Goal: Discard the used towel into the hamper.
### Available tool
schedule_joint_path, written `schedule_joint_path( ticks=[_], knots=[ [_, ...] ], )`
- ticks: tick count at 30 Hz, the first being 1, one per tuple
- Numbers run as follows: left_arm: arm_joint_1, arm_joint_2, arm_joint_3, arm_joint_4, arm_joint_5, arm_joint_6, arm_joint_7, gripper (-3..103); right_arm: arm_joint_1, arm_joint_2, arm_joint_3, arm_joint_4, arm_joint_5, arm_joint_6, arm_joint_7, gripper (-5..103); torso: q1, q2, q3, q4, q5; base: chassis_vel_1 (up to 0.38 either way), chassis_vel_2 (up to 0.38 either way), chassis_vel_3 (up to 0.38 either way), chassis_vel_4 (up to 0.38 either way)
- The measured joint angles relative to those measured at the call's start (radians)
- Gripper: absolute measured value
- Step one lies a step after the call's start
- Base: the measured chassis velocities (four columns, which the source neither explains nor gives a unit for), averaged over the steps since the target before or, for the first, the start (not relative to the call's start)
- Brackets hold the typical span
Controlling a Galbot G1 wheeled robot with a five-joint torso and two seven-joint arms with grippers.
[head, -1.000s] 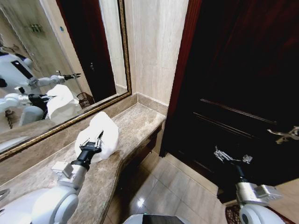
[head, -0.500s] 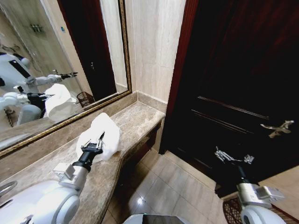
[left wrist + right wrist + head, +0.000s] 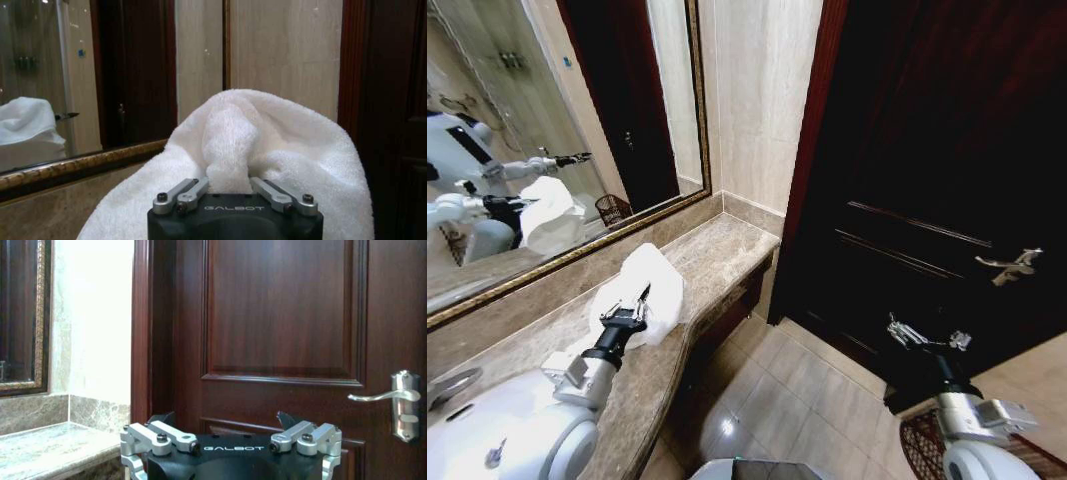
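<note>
The white towel (image 3: pixel 640 292) was held up over the marble counter (image 3: pixel 717 255), below the gold-framed mirror (image 3: pixel 547 120) and toward the end of the counter nearest the dark wooden door (image 3: pixel 927 160). The left gripper (image 3: pixel 634 312) reached over the counter from the robot's side, and in the left wrist view its jaws were pressed in on a raised fold of the towel (image 3: pixel 253 145), pinching it. The towel's bulk rose above and around the fingers (image 3: pixel 179 192), with its lower edge hanging over the counter. The right gripper (image 3: pixel 924 336) hung well apart from the counter, over the tiled floor (image 3: pixel 797 400) in front of the door, jaws spread and holding nothing; the right wrist view faced the door's lever handle (image 3: pixel 393 396). The hamper showed as a reflection in the mirror (image 3: pixel 612 210), a small dark wire basket standing by the door.
</note>
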Motion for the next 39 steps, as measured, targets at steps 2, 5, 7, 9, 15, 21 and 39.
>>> schedule_joint_path(
  ticks=[2, 5, 7, 9, 15, 21, 39],
  knots=[
    [0.001, 0.0, 0.0, 0.0, 0.005, 0.0, 0.001, 11, -0.002, 0.002, 0.0, 0.0, 0.0, 0.004, 0.0, 100, 0.0, 0.0, 0.0, -0.0001, 0.0, 0.072, -0.089, -0.088, 0.078],
    [0.004, -0.001, 0.0, 0.0, 0.007, -0.001, 0.002, 11, -0.005, 0.005, 0.0, 0.0, 0.0, 0.008, 0.0, 100, 0.0, 0.0, 0.0, -0.0002, 0.0001, 0.076, -0.087, -0.101, 0.069],
    [0.005, -0.001, 0.0, 0.0, 0.008, -0.001, 0.002, 11, -0.006, 0.006, -0.001, 0.0, -0.001, 0.01, 0.0, 100, 0.0, 0.0, 0.0, -0.0002, 0.0001, 0.091, -0.088, -0.088, 0.053],
    [0.007, -0.001, 0.001, 0.0, 0.011, -0.001, 0.002, 11, -0.008, 0.009, -0.001, -0.001, -0.001, 0.014, 0.0, 100, 0.0, 0.0, 0.0, -0.0002, 0.0, 0.09, -0.078, -0.071, 0.088],
    [0.007, 0.0, 0.004, 0.0, 0.014, -0.002, 0.002, 11, -0.013, 0.012, 0.0, -0.001, -0.002, 0.02, 0.0, 100, 0.0, 0.0, 0.0, 0.0, 0.0001, 0.072, -0.078, -0.069, 0.092],
    [0.007, 0.002, 0.007, 0.0, 0.016, -0.007, 0.001, 11, -0.018, 0.016, 0.001, 0.0, -0.003, 0.025, 0.0, 100, 0.0, 0.0, 0.0, -0.0001, 0.0, 0.081, -0.075, -0.076, 0.084],
    [0.002, 0.007, 0.012, 0.0, 0.019, -0.016, -0.005, 11, -0.026, 0.033, 0.0, 0.002, -0.026, 0.048, -0.002, 100, 0.0, 0.0, 0.0, 0.0, 0.0, 0.079, -0.082, -0.074, 0.075]
  ],
)
